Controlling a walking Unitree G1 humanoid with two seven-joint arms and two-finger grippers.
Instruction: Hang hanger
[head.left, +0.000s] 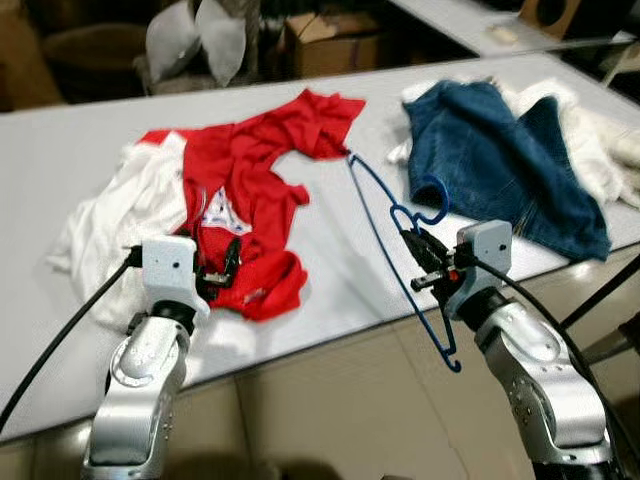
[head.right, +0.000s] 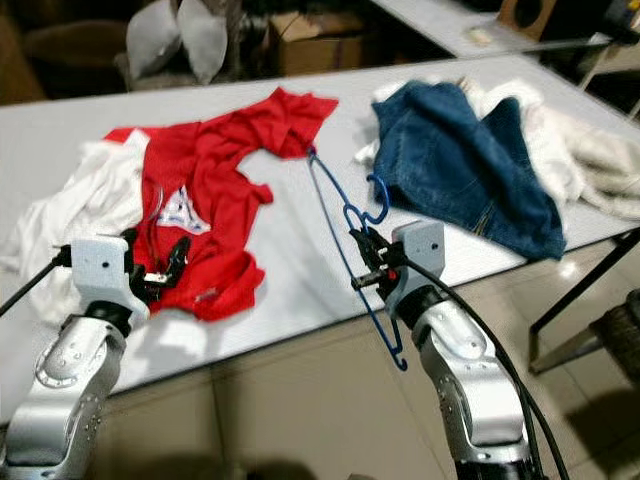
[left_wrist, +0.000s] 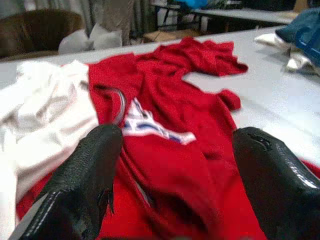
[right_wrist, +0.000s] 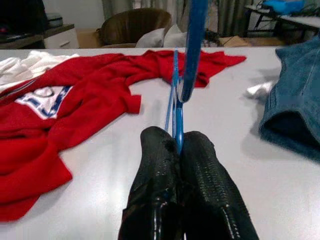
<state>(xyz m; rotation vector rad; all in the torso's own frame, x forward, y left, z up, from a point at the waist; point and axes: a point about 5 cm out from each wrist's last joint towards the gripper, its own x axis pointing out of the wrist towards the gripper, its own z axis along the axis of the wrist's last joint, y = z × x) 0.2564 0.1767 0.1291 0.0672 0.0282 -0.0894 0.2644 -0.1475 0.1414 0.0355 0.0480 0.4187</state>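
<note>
White table (head.left: 330, 270) bears red shirt (head.left: 250, 190); right gripper (head.left: 418, 262) pinches blue hanger (head.left: 400, 250).

Glossy, seemingly plastic blue hanger (head.left: 400, 250); soft red cloth shirt (head.left: 250, 200).

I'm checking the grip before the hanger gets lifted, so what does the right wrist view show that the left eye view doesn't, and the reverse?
Right wrist view alone: close up, the right gripper has its two black fingers pressed together on the blue hanger wire, with the hook rising just above them.

Left eye view alone: the hanger's whole outline, its far tip by the red shirt and its near end past the table edge; the left gripper over the shirt.

Both: hanger, red shirt, blue jeans, table.
</note>
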